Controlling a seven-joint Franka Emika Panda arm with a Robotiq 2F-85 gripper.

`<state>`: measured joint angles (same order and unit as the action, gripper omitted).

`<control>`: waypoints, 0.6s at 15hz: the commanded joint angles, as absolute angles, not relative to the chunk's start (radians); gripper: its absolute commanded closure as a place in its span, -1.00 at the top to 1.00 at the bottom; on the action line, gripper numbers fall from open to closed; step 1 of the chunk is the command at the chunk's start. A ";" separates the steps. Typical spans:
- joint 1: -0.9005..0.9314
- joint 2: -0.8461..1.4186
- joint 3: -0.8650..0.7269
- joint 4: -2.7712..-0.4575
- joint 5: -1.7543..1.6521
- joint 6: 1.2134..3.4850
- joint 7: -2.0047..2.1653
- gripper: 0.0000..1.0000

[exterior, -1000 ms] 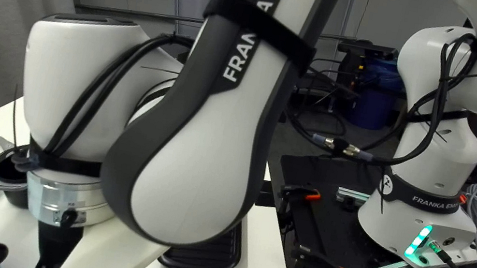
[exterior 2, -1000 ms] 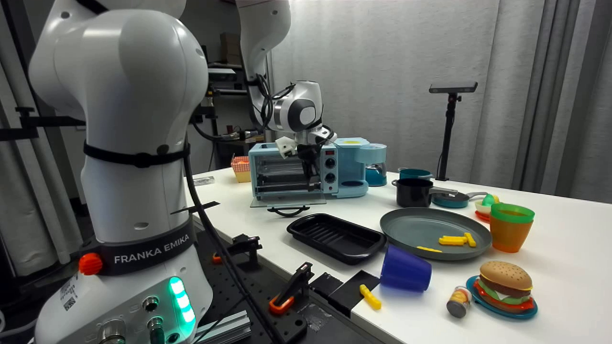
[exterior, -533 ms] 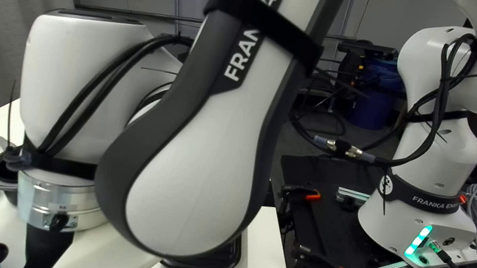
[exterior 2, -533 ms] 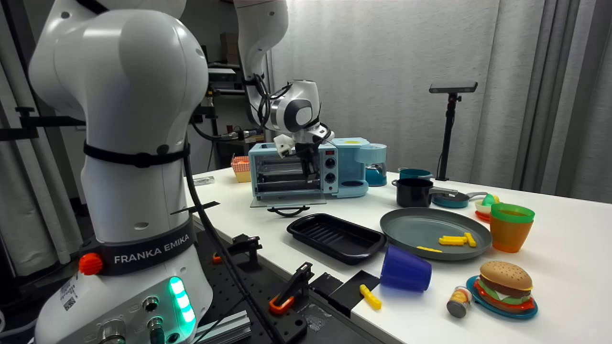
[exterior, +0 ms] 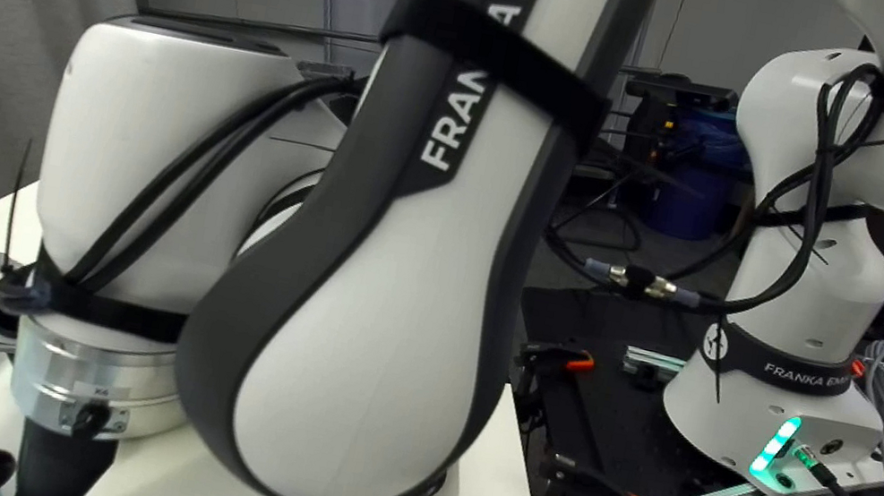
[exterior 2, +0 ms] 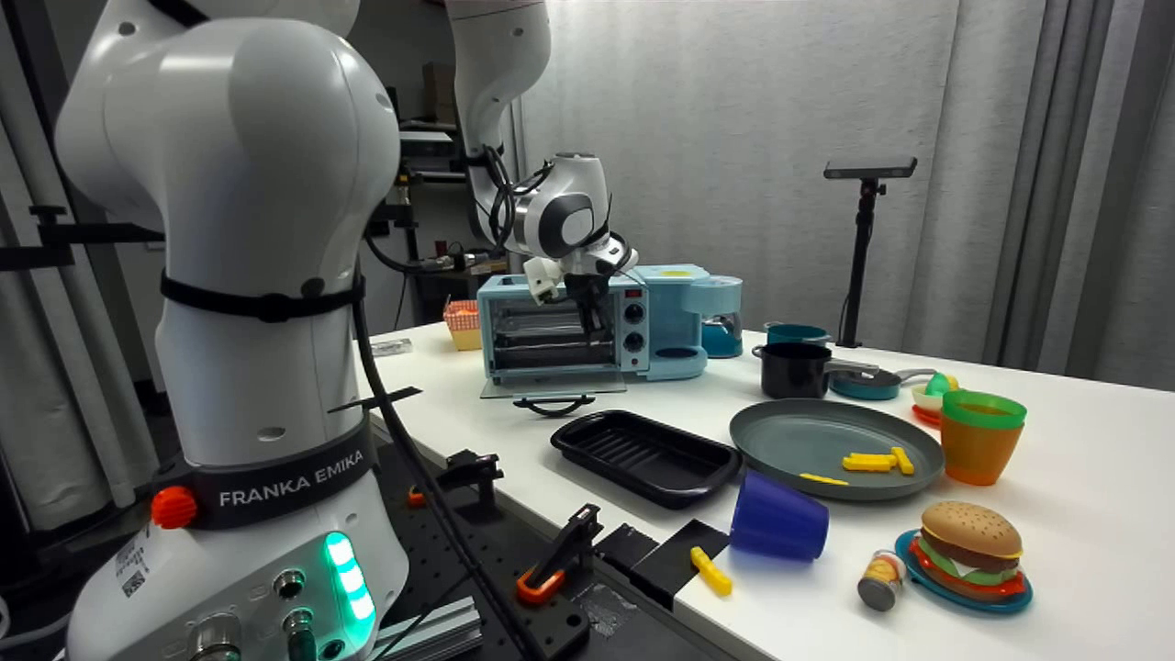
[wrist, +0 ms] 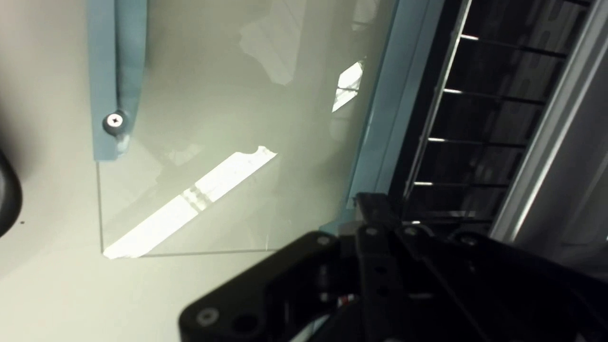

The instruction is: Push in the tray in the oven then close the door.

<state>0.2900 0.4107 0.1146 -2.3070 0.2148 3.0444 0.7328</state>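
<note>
Oven door [wrist: 223, 114] lies open, wrist view alone showing its screw [wrist: 114, 120].

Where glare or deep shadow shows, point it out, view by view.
Wrist view: white glare patches on the glass oven door, oven interior largely in shadow; in both exterior views, a green light strip glares nearly white.

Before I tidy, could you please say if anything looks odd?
A yellow toy fry lies near the edge of the table, apart from the fries on the grey plate; the blue cup appears tipped over.
</note>
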 commanded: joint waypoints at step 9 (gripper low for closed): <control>0.284 0.474 0.166 -2.270 0.302 3.135 0.699 -1.00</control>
